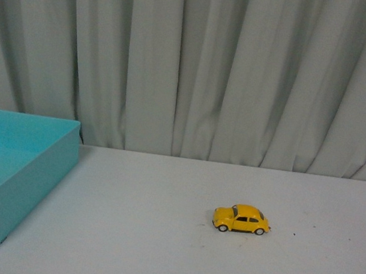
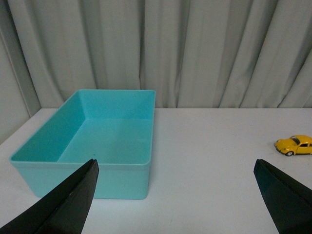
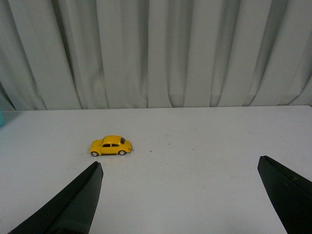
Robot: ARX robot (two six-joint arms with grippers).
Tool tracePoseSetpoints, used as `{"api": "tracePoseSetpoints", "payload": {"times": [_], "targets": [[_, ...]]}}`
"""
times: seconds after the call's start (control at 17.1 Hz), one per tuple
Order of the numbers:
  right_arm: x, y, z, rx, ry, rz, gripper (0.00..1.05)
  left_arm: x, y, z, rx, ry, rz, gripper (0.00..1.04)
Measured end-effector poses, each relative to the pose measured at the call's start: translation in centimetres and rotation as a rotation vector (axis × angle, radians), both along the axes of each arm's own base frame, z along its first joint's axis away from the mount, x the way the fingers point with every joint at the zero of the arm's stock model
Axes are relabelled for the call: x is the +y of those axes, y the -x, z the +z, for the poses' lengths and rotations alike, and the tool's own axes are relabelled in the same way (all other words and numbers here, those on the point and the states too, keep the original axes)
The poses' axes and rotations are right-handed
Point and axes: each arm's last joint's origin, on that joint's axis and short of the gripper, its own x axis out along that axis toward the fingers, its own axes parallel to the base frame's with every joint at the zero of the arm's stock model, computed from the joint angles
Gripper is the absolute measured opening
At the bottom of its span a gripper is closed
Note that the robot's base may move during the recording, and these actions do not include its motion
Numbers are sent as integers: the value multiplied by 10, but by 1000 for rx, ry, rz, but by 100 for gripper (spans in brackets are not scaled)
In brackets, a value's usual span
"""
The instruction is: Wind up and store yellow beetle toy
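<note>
The yellow beetle toy (image 1: 242, 219) stands on its wheels on the white table (image 1: 157, 241), right of centre, side-on. It also shows small at the edge of the left wrist view as the beetle toy (image 2: 294, 145), and in the right wrist view as the beetle toy (image 3: 111, 146). My left gripper (image 2: 175, 168) is open, its dark fingers (image 2: 68, 200) wide apart over bare table beside the bin. My right gripper (image 3: 179, 170) is open too, short of the toy, with nothing between its fingers (image 3: 73, 204). Neither arm appears in the front view.
A turquoise plastic bin (image 1: 4, 175) stands empty at the table's left; in the left wrist view the bin (image 2: 92, 141) lies just ahead of the left finger. A pleated grey curtain (image 1: 198, 65) hangs behind the table's far edge.
</note>
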Motion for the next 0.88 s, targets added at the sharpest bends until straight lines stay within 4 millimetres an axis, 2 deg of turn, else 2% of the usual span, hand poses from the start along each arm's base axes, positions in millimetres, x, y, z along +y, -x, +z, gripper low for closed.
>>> {"api": "tracePoseSetpoints", "payload": {"times": [0.88], "targets": [[0,0,0,0,0,0,98,0,0,0,0,0,0,98]]}}
